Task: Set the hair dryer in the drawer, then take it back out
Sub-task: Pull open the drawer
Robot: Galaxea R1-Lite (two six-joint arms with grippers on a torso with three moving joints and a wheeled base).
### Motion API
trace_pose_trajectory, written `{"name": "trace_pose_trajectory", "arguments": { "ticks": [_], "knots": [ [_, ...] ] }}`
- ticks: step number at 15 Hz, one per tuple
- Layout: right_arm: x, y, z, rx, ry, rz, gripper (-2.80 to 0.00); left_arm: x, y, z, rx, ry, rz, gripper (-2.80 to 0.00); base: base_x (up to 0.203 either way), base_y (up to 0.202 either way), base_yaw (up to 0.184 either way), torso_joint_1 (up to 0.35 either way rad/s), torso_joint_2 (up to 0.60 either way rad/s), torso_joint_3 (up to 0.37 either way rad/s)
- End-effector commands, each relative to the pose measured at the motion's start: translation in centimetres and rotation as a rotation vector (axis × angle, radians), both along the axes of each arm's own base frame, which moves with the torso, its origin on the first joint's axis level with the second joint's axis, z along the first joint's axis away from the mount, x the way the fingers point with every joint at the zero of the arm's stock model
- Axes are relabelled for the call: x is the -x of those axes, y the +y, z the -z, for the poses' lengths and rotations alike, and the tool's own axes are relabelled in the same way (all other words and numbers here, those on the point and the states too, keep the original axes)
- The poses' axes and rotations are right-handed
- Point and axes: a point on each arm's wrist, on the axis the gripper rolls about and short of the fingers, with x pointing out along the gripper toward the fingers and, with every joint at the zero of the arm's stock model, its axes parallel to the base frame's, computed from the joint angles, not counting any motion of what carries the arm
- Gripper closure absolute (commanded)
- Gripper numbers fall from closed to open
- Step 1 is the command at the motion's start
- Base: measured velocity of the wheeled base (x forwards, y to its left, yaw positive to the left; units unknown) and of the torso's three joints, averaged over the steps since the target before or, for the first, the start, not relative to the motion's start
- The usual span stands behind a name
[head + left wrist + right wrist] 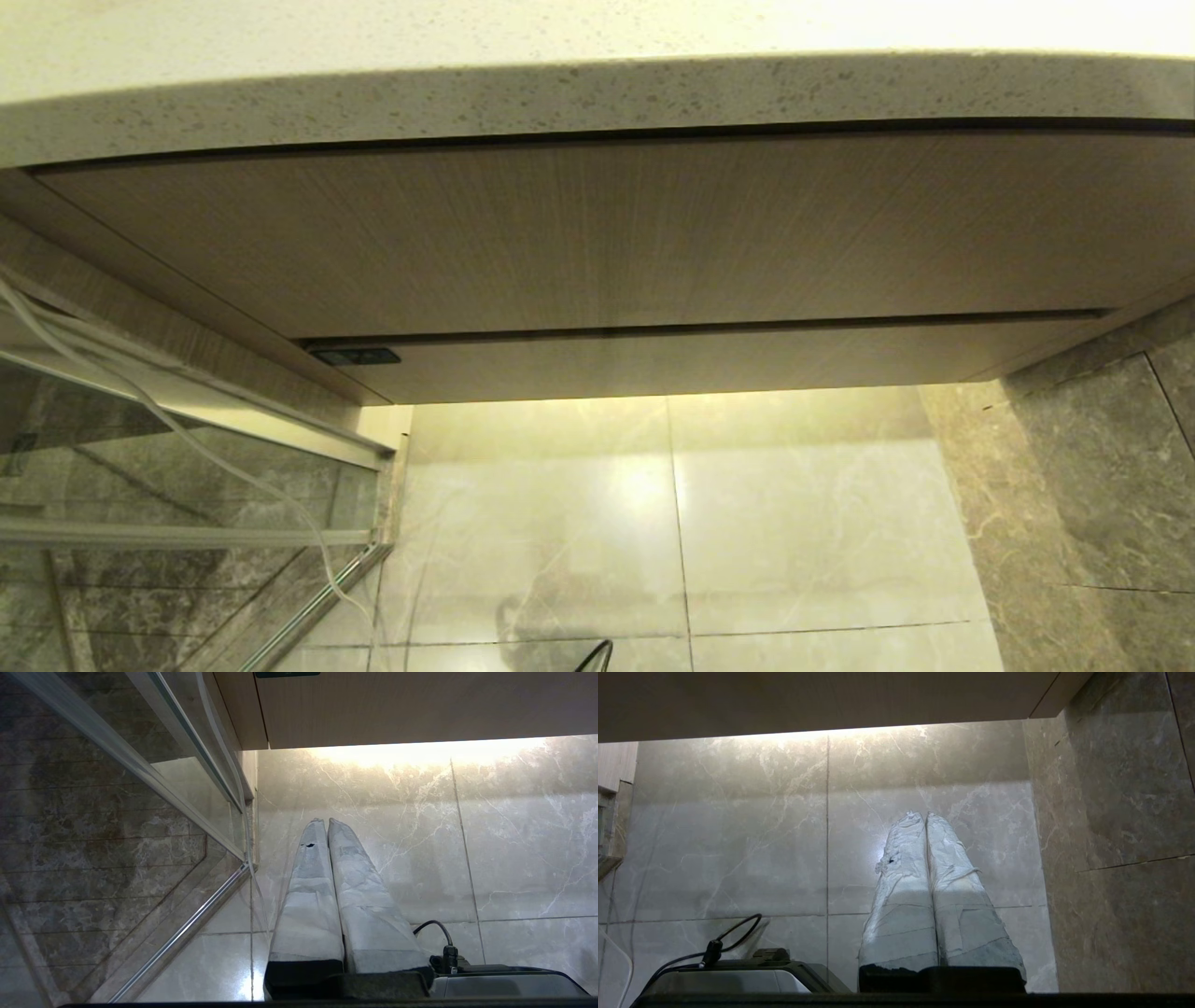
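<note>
Head view: tabletop (597,93) edge up top, tall wood panel (597,233) under it, narrow drawer (709,359) front below, shut. Hair dryer not in view; neither pincer shows here.

Left wrist view: left pincer (326,821) closed, empty, pointing at floor tiles (514,849); drawer front lies above and beyond the tips. Glass door (117,812) on its left.

Right wrist view: right pincer (923,814) closed, empty, same pose. Both arms approx equally near the drawer; its long axis runs left-right.

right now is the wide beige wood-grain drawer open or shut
Shut: the narrow beige wood-grain drawer front sits flush under the taller wood-grain panel, only a thin dark gap between.
</note>
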Motion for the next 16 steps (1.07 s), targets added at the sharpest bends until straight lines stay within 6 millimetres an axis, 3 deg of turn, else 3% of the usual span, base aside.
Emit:
{"name": "trace_pose_trajectory", "arguments": {
  "ticks": [1, 9, 12, 14, 16],
  "knots": [
    [0.0, 0.0, 0.1, -0.002, 0.002, 0.001, 0.0, 0.0, 0.0, 0.0, 0.0, 0.0, 0.0, 0.0, 0.0, 0.0, 0.0, 0.0, 0.0, 0.0],
    [0.2, 0.0, -0.5, 0.025, -0.004, -0.007, 0.0, 0.0, 0.0, 0.0, 0.0, 0.0, 0.0, 0.0, 0.0, 0.0, 0.0, 0.0, 0.0, 0.0],
    [1.9, 0.2, -6.2, 0.048, -0.029, -0.079, 0.0, 0.0, 0.0, 0.0, 0.0, 0.0, 0.0, 0.0, 0.0, 0.0, 0.0, 0.0, 0.0, 0.0],
    [3.7, 0.4, -12.1, 0.071, -0.018, -0.183, 0.0, 0.0, 0.0, 0.0, 0.0, 0.0, 0.0, 0.0, 0.0, 0.0, 0.0, 0.0, 0.0, 0.0],
    [3.4, 0.7, -16.9, 0.096, 0.1, -0.294, 0.0, 0.0, 0.0, 0.0, 0.0, 0.0, 0.0, 0.0, 0.0, 0.0, 0.0, 0.0, 0.0, 0.0]
  ]
}}
